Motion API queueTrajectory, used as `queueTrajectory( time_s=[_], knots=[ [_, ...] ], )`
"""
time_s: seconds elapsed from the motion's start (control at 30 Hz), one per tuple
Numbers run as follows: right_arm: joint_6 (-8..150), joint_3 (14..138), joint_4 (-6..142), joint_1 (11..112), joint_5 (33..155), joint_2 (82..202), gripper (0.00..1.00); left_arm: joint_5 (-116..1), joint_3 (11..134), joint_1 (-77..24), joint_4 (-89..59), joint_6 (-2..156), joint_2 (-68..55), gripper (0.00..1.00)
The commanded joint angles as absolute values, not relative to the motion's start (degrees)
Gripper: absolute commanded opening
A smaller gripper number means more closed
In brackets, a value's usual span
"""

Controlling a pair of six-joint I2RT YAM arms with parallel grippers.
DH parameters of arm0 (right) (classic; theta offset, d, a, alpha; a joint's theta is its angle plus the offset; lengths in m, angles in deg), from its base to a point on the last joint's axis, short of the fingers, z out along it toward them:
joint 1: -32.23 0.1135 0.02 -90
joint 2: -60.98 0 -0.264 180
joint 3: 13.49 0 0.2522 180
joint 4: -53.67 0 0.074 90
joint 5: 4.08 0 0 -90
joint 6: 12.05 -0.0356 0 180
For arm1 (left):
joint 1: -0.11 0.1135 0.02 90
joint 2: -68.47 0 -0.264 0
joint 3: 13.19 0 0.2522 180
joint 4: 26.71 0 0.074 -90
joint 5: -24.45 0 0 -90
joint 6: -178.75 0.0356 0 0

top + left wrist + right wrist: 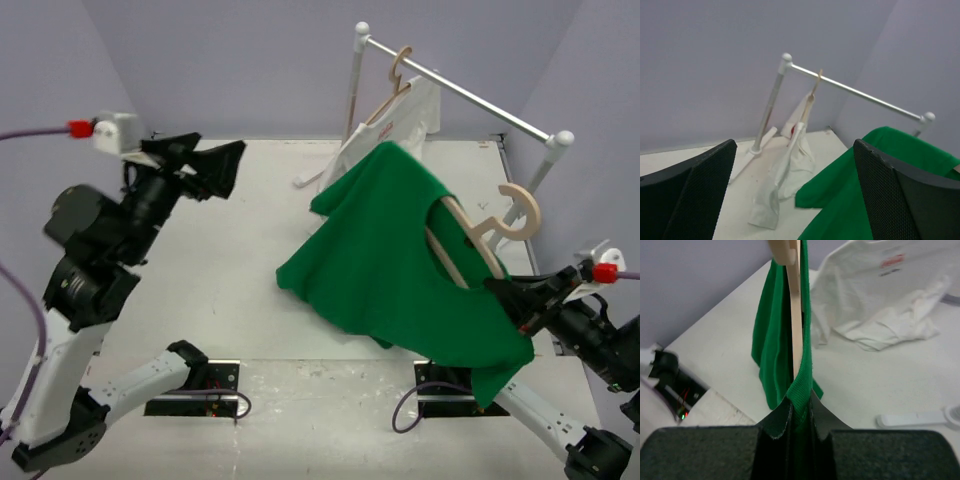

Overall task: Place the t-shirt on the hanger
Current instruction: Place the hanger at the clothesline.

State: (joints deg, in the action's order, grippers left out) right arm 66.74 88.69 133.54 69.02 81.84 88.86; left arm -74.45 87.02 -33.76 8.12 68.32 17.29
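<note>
The green t-shirt [400, 260] hangs draped over the pale wooden hanger [515, 215] above the right half of the table, its hem trailing toward the near edge. My right gripper [505, 290] is shut on the shirt's ribbed collar [802, 385], where the hanger arm [796, 315] runs down to the jaws. The hanger's hook sticks up free to the right. My left gripper [215, 165] is raised at the far left, wide open and empty, well apart from the shirt. In the left wrist view the left gripper [795, 142] frames the t-shirt [865, 190] at lower right.
A white rack [460, 95] stands at the back right with a white garment [400, 110] on a second wooden hanger; its lower part lies on the table [790, 170]. The rack's foot [915, 419] lies near the right gripper. Base plates [195, 390] sit at the near edge.
</note>
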Motion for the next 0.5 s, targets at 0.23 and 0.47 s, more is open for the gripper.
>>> queueTrajectory(
  time_s=[0.23, 0.47],
  knots=[
    [56.5, 86.7, 136.8, 69.0, 49.6, 98.0, 0.0, -89.8, 67.1, -33.6, 20.9, 72.0, 27.6, 1.0],
    [53.2, 84.0, 121.9, 58.7, 52.2, 111.4, 0.0, -90.6, 58.2, -33.6, 24.4, 68.9, 28.6, 1.0]
  ],
)
